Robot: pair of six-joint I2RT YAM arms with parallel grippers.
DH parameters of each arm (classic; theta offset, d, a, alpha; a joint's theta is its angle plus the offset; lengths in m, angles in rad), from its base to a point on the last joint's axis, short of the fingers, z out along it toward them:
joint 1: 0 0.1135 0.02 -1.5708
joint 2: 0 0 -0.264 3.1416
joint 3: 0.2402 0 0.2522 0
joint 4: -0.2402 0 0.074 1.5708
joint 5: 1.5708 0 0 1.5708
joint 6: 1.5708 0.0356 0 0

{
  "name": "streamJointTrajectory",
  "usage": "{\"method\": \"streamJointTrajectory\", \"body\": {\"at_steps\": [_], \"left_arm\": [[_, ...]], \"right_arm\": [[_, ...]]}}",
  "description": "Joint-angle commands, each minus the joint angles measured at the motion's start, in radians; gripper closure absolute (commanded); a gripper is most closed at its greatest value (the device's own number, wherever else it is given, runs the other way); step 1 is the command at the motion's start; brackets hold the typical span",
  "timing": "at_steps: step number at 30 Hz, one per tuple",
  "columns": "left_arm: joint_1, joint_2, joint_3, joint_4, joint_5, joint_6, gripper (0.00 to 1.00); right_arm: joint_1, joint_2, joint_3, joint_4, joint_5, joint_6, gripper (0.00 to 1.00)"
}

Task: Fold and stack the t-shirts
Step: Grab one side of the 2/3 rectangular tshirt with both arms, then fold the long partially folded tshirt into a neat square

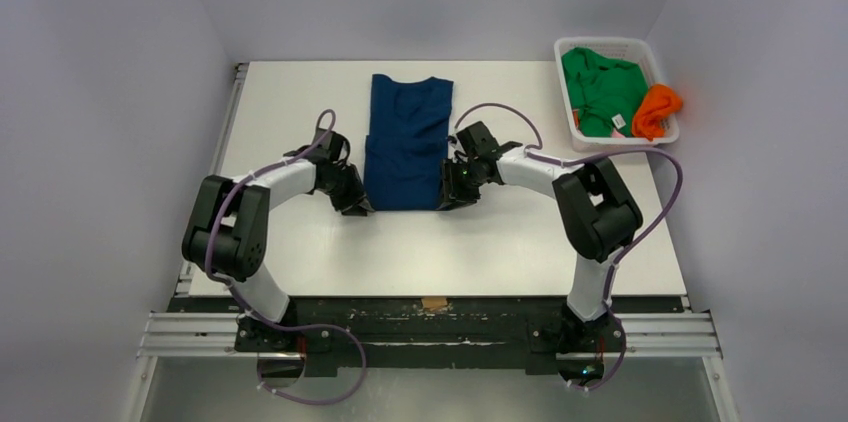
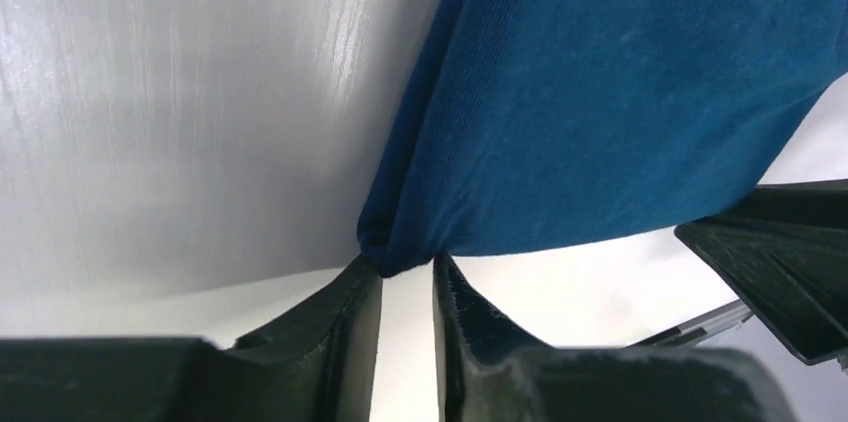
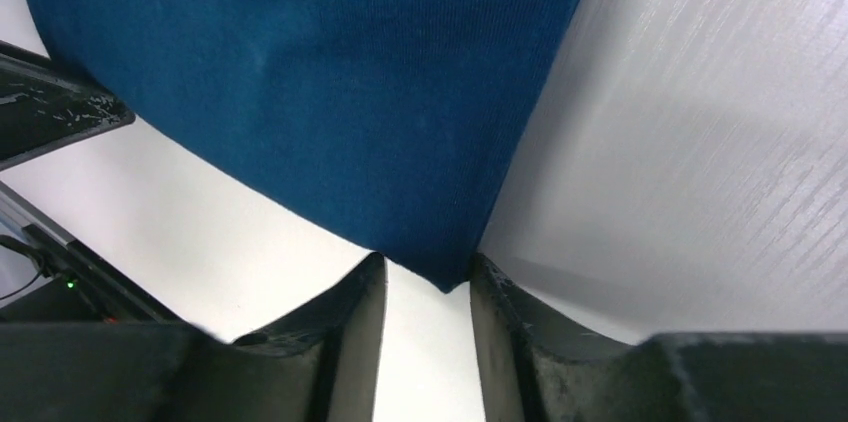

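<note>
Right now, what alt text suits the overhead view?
A two-armed robot's left hand and right hand meet the near corners of a folded dark blue t-shirt on a table. A green t-shirt and orange t-shirt lie in a basket.

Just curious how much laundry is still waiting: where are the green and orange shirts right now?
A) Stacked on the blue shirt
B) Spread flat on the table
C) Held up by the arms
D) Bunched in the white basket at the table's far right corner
D: the green t-shirt and the orange t-shirt lie crumpled inside the white basket, while only the dark blue t-shirt lies on the table.
</note>
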Motion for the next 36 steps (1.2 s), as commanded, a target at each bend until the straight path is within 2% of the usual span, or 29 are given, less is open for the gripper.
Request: {"method": "streamJointTrajectory", "body": {"at_steps": [1, 3, 6, 12, 17, 24, 27, 30, 33, 36], "left_arm": [[-0.012, 0.027, -0.004, 0.053, 0.015, -0.002, 0.83], [-0.013, 0.035, -0.002, 0.056, 0.013, -0.006, 1.00], [-0.014, 0.029, -0.021, 0.069, 0.007, -0.007, 1.00], [-0.028, -0.056, -0.105, 0.078, -0.023, -0.004, 1.00], [-0.053, -0.139, -0.163, 0.045, -0.021, -0.006, 1.00], [-0.175, -0.409, -0.225, -0.117, -0.057, -0.053, 1.00], [-0.187, -0.518, -0.192, -0.137, -0.048, -0.054, 1.00], [-0.191, -0.567, -0.119, -0.126, -0.054, -0.038, 1.00], [-0.192, -0.553, -0.054, -0.064, -0.116, -0.016, 1.00], [-0.190, -0.468, 0.087, -0.057, -0.207, 0.024, 1.00]], "right_arm": [[0.004, 0.016, -0.017, 0.032, -0.024, -0.005, 0.70], [0.005, 0.016, -0.019, 0.029, -0.029, -0.011, 0.81], [0.005, 0.000, -0.042, 0.046, -0.032, -0.018, 1.00], [0.009, -0.065, -0.089, 0.032, -0.043, -0.067, 1.00], [0.019, -0.135, -0.141, -0.048, -0.077, -0.148, 1.00], [0.040, -0.293, -0.227, -0.190, -0.164, -0.194, 1.00], [0.041, -0.377, -0.189, -0.240, -0.175, -0.198, 1.00], [0.035, -0.429, -0.124, -0.244, -0.110, -0.168, 1.00], [0.007, -0.446, -0.087, -0.176, -0.068, -0.122, 1.00], [-0.045, -0.433, -0.040, -0.108, 0.020, -0.072, 1.00]]}}
